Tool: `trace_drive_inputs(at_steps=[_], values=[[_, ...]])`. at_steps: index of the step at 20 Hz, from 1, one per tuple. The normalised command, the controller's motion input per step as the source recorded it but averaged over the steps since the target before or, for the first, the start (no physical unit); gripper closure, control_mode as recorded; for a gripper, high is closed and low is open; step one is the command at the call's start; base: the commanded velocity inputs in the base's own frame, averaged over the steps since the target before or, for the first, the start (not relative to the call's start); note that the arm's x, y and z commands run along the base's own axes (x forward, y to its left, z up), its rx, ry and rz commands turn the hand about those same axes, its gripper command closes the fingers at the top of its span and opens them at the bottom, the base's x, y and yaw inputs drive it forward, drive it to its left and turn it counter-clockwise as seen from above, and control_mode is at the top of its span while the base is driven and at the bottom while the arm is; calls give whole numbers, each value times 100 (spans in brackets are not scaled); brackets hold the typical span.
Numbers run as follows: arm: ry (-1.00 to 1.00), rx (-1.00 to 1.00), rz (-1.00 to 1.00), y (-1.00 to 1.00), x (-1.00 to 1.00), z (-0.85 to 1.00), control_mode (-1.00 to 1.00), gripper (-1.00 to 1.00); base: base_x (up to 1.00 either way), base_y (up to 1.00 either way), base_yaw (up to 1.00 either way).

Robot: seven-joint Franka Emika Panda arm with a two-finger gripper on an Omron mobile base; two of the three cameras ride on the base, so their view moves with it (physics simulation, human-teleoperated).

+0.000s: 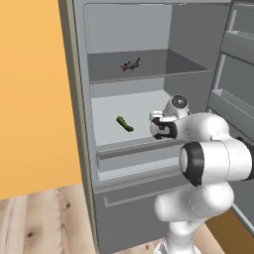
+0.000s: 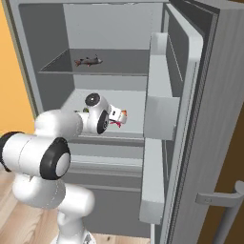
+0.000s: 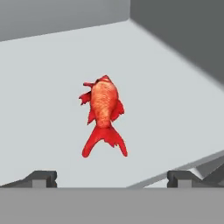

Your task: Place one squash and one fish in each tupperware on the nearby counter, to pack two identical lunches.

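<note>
Right now the tool is open, jaws wide apart, nothing btwn them, reaching into the open fridge at middle-shelf level. Red-orange fish lies flat on the pale middle shelf just ahead of the fingertips, not touching them, tail twd the tool. Right base view shows a bit of that fish beside the hand. Green squash sits on the same shelf, to the arm's left, well apart from the tool. Dark grey fish lies on the upper shelf. Fridge door stands open on the right.
</note>
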Motion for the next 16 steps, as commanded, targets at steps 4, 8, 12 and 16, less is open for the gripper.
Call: trace_drive_inputs(at_steps=[4, 8, 12, 16], values=[[0, 0, 0, 0, 84, -33, -100, -100, 0, 0, 0], [2, 0, 0, -2, 75, -37, -100, -100, 0, 0, 0], [3, 0, 0, -4, 69, -39, -100, -100, 0, 0, 0], [4, 0, 0, -9, 70, -36, -100, -100, 0, 0, 0]])
